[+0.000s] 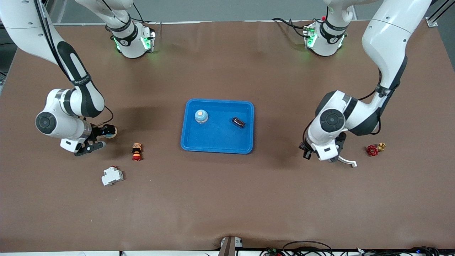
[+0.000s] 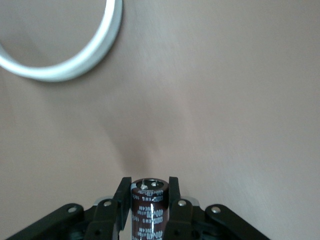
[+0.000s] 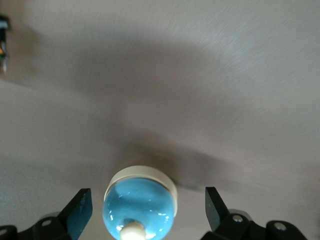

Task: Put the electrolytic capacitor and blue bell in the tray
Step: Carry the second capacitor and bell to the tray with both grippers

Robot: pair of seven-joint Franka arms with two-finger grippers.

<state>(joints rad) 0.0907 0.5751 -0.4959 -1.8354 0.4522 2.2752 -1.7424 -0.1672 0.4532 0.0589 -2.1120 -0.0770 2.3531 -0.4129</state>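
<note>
The bright-blue tray (image 1: 217, 145) lies mid-table with a blue bell (image 1: 201, 116) and a dark electrolytic capacitor (image 1: 238, 122) in it. Toward the right arm's end, another blue bell (image 1: 111, 132) (image 3: 140, 210) with a cream button stands on the table. My right gripper (image 1: 104, 137) (image 3: 147, 210) is open, one finger on each side of this bell without touching it. My left gripper (image 1: 333, 159) (image 2: 149, 187) is low over the table toward the left arm's end, shut on a second dark-brown capacitor (image 2: 148, 210). That capacitor is hidden in the front view.
A white curved handle lies on the table beside the left gripper, with a red-and-brass valve (image 1: 375, 149) close to it. A red-and-black push button (image 1: 137, 152) and a white breaker (image 1: 112, 176) lie near the right gripper.
</note>
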